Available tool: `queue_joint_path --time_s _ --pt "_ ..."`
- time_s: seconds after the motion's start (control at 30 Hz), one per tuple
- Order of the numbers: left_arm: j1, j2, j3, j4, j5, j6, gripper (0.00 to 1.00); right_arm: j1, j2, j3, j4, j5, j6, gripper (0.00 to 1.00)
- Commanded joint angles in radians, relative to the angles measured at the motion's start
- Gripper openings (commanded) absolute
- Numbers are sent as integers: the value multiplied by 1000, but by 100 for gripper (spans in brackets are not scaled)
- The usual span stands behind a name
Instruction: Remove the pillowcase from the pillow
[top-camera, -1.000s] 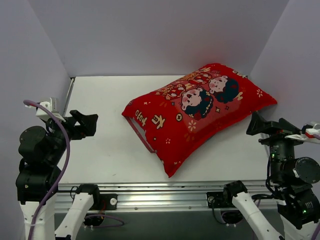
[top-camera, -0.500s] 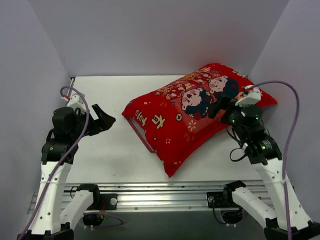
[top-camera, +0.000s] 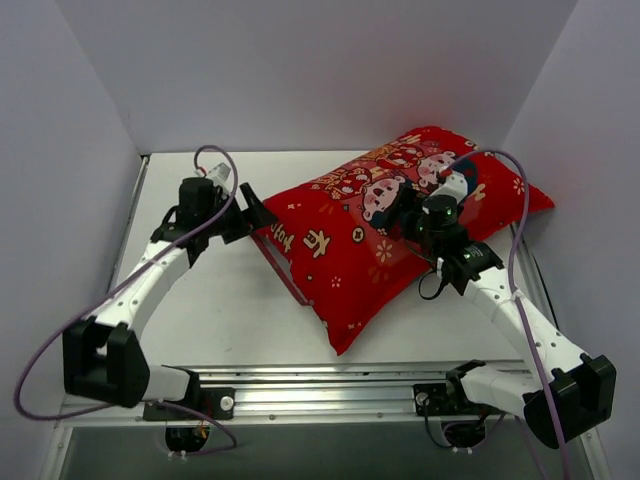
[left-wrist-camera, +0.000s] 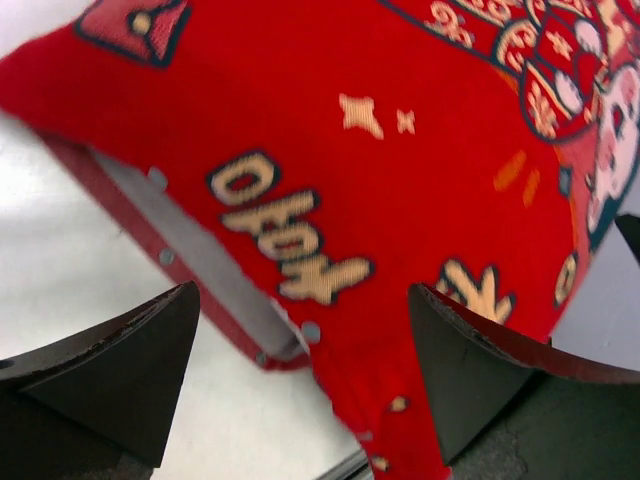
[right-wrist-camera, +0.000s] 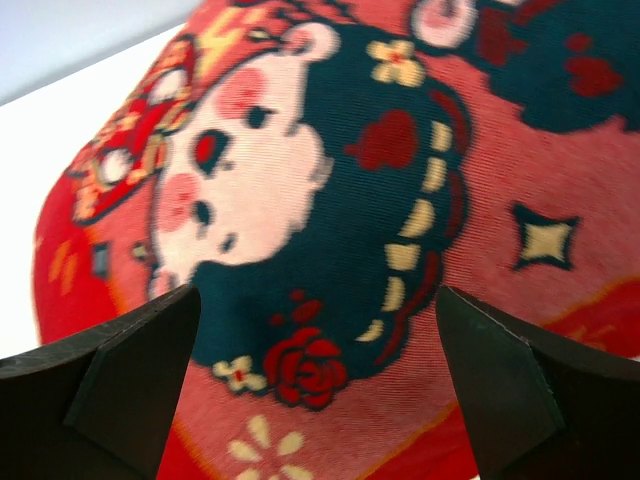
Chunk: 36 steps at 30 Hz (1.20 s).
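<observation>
The red pillowcase (top-camera: 350, 260) is on the pillow, lying diagonally across the white worktop (top-camera: 200, 310), from the centre to the upper right of the top view. The left tool (top-camera: 258, 210) has its fingers spread wide, right at the cover's left corner by the open edge with the snaps. A pale sliver of the pillow (left-wrist-camera: 205, 255) peeks out there. The right tool (top-camera: 398, 218) is spread wide too, over the printed cartoon kids, nothing gripped.

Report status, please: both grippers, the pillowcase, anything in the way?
Left gripper open, at the opening of the pillowcase. Right gripper open over its printed top. Cover not yet removed. No obstruction seen.
</observation>
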Motion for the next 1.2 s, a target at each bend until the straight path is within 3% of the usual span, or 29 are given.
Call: queue_joint_path --time_s 0.0,0.13,0.27,0.3,0.37,0.4,0.5,0.53,0.57,0.67,0.73,0.87,1.0,1.07,1.17 --pt "-39 163 141 193 11 -26 94 3 -39 -48 47 163 78 100" --pt "-75 330 243 274 57 -53 94 -4 -65 -95 28 237 125 100" --pt "-113 464 266 375 80 -96 94 -46 -31 -128 98 117 116 100" --pt "-121 481 263 398 80 -104 100 -53 -7 -137 123 77 112 100" --pt "-141 508 229 438 92 -129 87 -66 26 -149 183 14 87 100" --pt "-148 512 208 484 98 -138 71 -64 65 -149 212 -40 75 100" --pt "-168 493 98 552 89 -170 40 -64 130 -139 232 -111 47 91" --pt "-171 478 56 613 78 -200 13 -66 160 -139 249 -143 44 86" --pt "-171 438 -34 648 53 -216 4 -64 171 -140 260 -148 41 78" --pt "-174 327 -148 713 20 -231 2 -62 204 -146 298 -197 26 59" --pt "-185 254 -234 682 -23 -215 2 -62 230 -126 300 -209 3 45" --pt "-266 -27 -367 542 -145 -182 2 -64 271 -79 288 -234 -48 29" --pt "-403 -259 -461 342 -297 -207 2 -73 320 -21 284 -238 -103 28" --pt "-434 -345 -518 326 -337 -225 2 -84 345 22 284 -246 -126 28" --pt "-443 -331 -526 317 -337 -233 2 -93 406 87 298 -254 -149 28"
